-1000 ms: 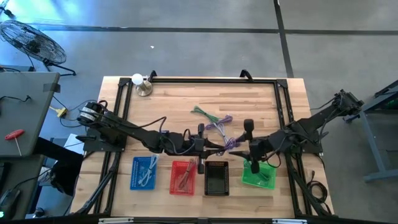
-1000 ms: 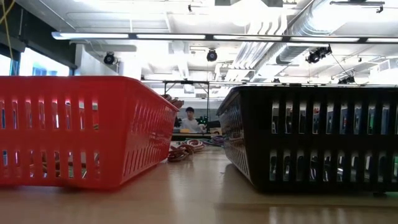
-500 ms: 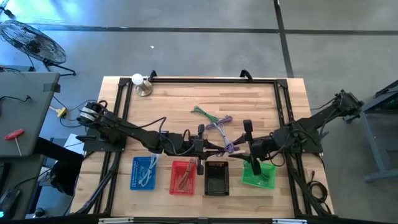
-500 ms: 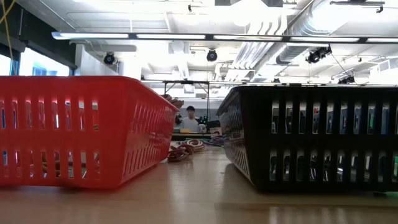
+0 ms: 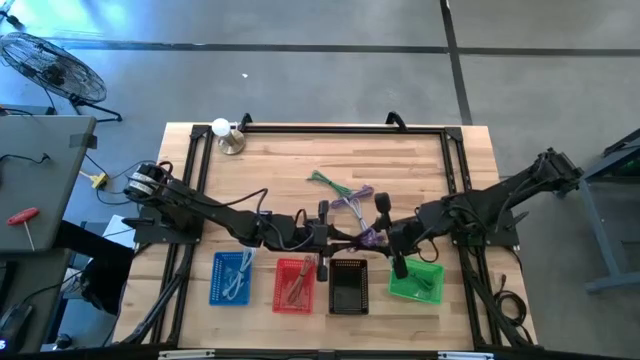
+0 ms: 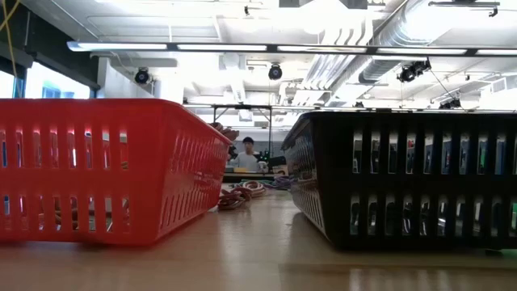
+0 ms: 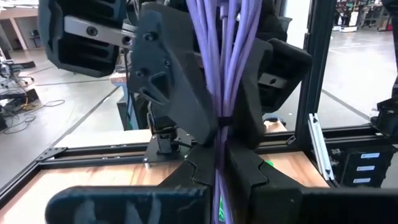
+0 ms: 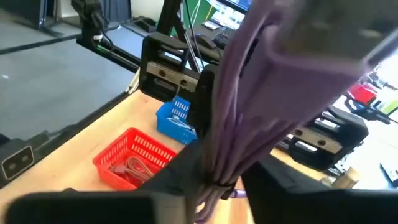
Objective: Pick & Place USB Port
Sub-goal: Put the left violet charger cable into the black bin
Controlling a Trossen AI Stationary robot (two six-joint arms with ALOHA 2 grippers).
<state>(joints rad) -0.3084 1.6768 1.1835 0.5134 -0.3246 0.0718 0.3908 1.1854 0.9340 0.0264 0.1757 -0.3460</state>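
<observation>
A bundle of purple USB cable (image 5: 366, 238) hangs in the air between my two grippers, above the table's middle. My left gripper (image 5: 338, 238) reaches in from the left and is shut on it. My right gripper (image 5: 385, 234) comes from the right and is closing on the same bundle. In the left wrist view the purple strands (image 7: 219, 74) run upright between my own fingers, with the right gripper (image 7: 217, 115) just behind them. The right wrist view shows the bundle (image 8: 227, 118) with its tie. Neither gripper shows in the low view. My left gripper pinches the purple bundle between its two fingers just under the black tie (image 7: 219, 119), coming level from the table's left. The strands stand upright, lifted clear. My right gripper is closing on the same bundle near its tie (image 8: 212, 180), coming from the table's right. The strands rise past its fingers, clear of the table.
Along the near edge stand the blue basket (image 5: 232, 277), red basket (image 5: 295, 285), black basket (image 5: 348, 286) and green basket (image 5: 418, 283). Loose green and purple cables (image 5: 340, 188) lie farther back. A lamp with a white ball (image 5: 228, 135) stands at the far left corner. A person (image 6: 247, 153) sits in the room beyond.
My right gripper has moved from above the green basket toward the table's left, closing in on the left gripper and the purple bundle. The left arm has kept still with the bundle.
</observation>
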